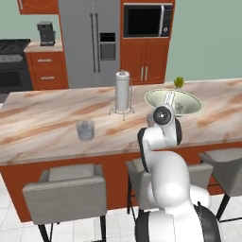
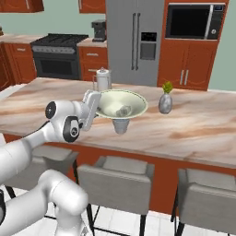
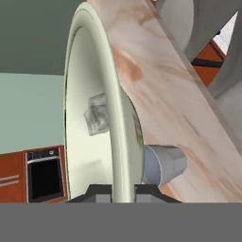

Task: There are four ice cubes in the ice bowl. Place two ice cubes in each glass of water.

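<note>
My gripper is shut on the rim of the pale cream-green ice bowl, one finger on each side of the edge. The bowl hangs off the counter, roughly level, right above one glass of water. That glass sits close under the bowl's underside. I cannot tell if they touch. Pale ice cubes lie clustered inside the bowl. The second glass of water stands alone on the counter, well to the left. My gripper grips the bowl's left edge.
A tall paper towel roll on a silver wire holder stands on the marble counter between the two glasses, just behind the bowl. A grey vase with a green sprig is right of the bowl. Grey stools line the counter's near side.
</note>
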